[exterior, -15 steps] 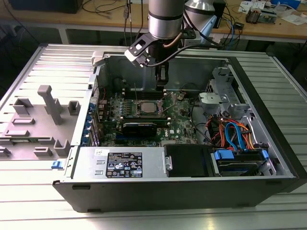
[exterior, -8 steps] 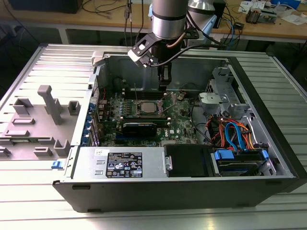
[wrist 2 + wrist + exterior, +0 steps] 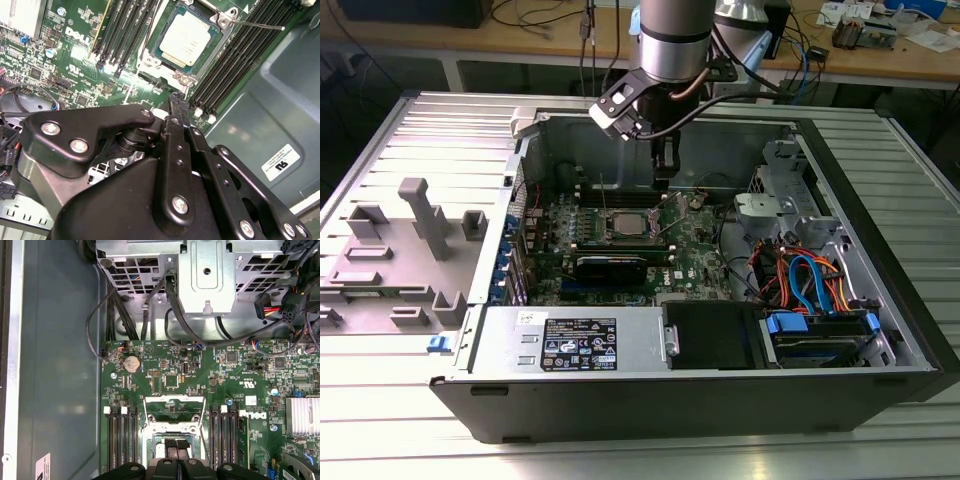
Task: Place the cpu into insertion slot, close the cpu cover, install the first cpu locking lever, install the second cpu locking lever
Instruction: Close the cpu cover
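Observation:
The cpu (image 3: 189,39), a silver-topped square chip, lies flat in the insertion slot (image 3: 150,62) on the green motherboard, and it shows in the exterior view too (image 3: 626,223). The cpu cover (image 3: 173,403), a thin silvery frame, stands tilted up at the slot's edge, on the exterior view's right of the chip (image 3: 672,214). My gripper (image 3: 663,181) hangs just above the cover's raised edge with its black fingers (image 3: 176,462) pressed together and nothing between them. I cannot tell whether they touch the cover. A thin wire locking lever (image 3: 256,24) sticks out, unlatched.
Black memory slots (image 3: 235,55) flank the socket on both sides. The case's grey wall (image 3: 55,365) stands close by. A metal drive cage (image 3: 207,275) with black cables, a power supply (image 3: 575,345) and coloured cable bundles (image 3: 810,285) crowd the case.

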Available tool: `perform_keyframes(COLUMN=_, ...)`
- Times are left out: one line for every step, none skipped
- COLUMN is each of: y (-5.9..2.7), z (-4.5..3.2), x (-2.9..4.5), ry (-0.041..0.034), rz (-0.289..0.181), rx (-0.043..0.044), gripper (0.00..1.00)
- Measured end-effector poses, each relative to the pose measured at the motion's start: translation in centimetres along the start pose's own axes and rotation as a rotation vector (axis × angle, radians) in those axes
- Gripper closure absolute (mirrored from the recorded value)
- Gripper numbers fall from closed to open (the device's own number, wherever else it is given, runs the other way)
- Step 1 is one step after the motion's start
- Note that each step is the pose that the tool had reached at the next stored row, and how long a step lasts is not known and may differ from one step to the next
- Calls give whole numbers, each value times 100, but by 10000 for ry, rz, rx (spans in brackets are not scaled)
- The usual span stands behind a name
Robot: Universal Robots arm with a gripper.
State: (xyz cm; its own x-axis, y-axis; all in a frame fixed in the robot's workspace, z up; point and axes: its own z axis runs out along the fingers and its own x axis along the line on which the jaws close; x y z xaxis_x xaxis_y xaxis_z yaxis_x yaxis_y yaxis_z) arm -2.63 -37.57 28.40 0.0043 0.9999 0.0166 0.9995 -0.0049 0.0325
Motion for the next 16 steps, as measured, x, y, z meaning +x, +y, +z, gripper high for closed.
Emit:
perform_keyframes(y=4, z=0, x=0, ry=0, rz=-1, rx=0, gripper=89)
perform_keyframes(y=9, z=0, x=0, ry=0, rz=-1, rx=0, gripper=89)
perform_keyframes(y=12, z=0, x=0, ry=0, rz=1, rx=0, gripper=89)
perform_keyframes(y=14, z=1, x=0, ry=0, rz=-1, rx=0, gripper=89)
perform_keyframes(y=15, z=1, x=0, ry=0, rz=-1, rx=1, gripper=89)
perform_keyframes(y=16, z=1, x=0, ry=0, rz=0, rx=0, gripper=89)
perform_keyframes(y=18, z=1, x=0, ry=0, rz=-1, rx=0, gripper=89)
perform_keyframes(y=19, z=1, x=0, ry=0, rz=-1, rx=0, gripper=89)
perform_keyframes(y=20, z=1, x=0, ry=0, rz=-1, rx=0, gripper=89)
perform_keyframes(y=24, z=1, x=0, ry=0, rz=-2, rx=1, gripper=89)
perform_keyframes(y=27, z=1, x=0, ry=0, rz=-1, rx=0, gripper=89)
perform_keyframes(y=32, z=1, x=0, ry=0, rz=-1, rx=0, gripper=89)
perform_keyframes(y=37, z=1, x=0, ry=0, rz=-1, rx=0, gripper=89)
perform_keyframes(y=40, z=1, x=0, ry=0, rz=-1, rx=1, gripper=89)
perform_keyframes(y=46, z=2, x=0, ry=0, rz=-1, rx=0, gripper=89)
perform_keyframes(y=52, z=2, x=0, ry=0, rz=-1, rx=0, gripper=89)
